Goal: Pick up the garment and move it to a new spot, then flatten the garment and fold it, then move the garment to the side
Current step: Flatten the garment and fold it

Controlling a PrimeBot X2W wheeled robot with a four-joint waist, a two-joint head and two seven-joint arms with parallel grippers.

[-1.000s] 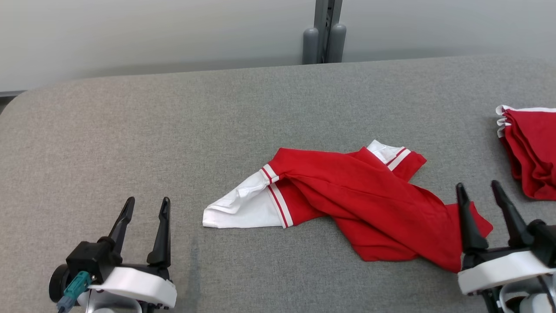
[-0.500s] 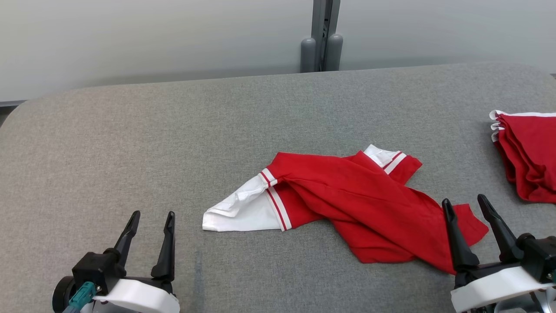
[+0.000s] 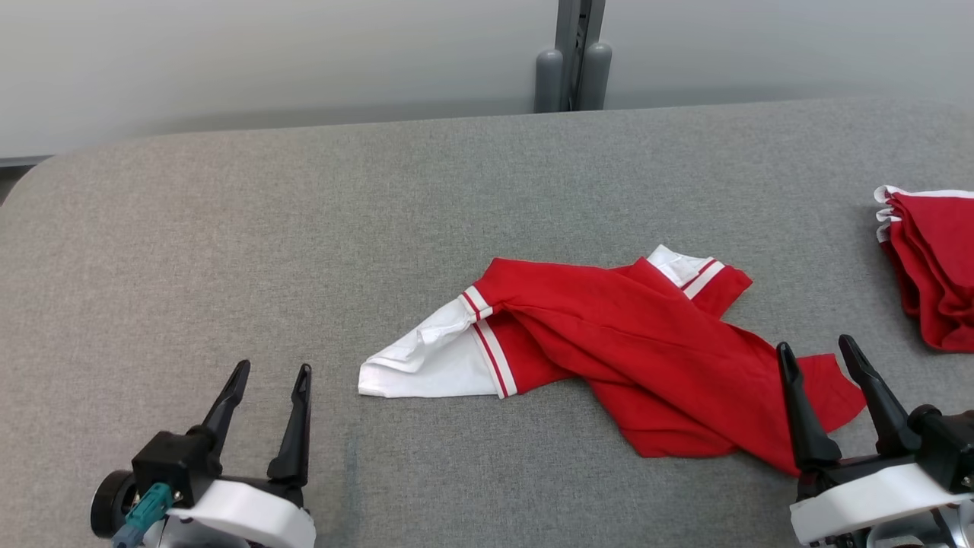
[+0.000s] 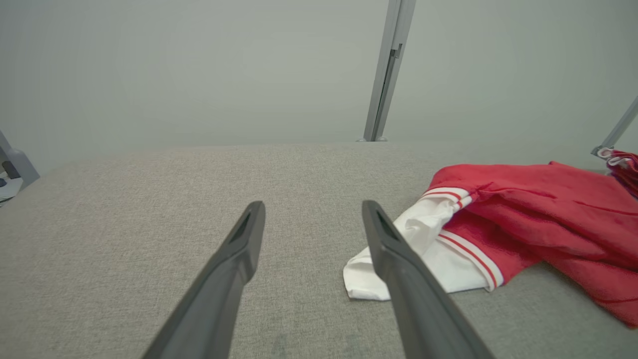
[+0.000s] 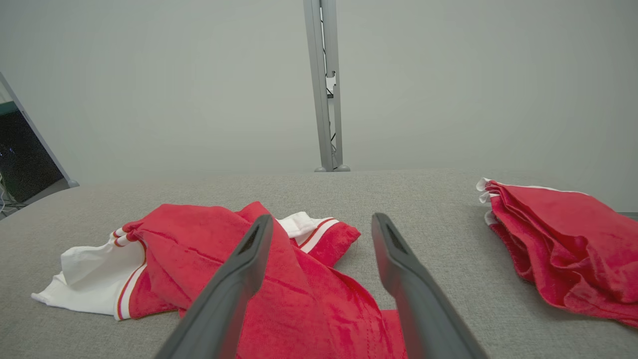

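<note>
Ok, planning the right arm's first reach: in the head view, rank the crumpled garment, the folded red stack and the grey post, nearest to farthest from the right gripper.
1. Crumpled garment: its red corner lies just beside the right gripper.
2. Folded red stack: at the table's right edge.
3. Grey post: behind the far edge.

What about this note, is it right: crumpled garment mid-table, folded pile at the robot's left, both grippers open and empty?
No. The head view shows the pile at the robot's right. The garment is crumpled mid-table; the left gripper and right gripper are open and empty.
</note>
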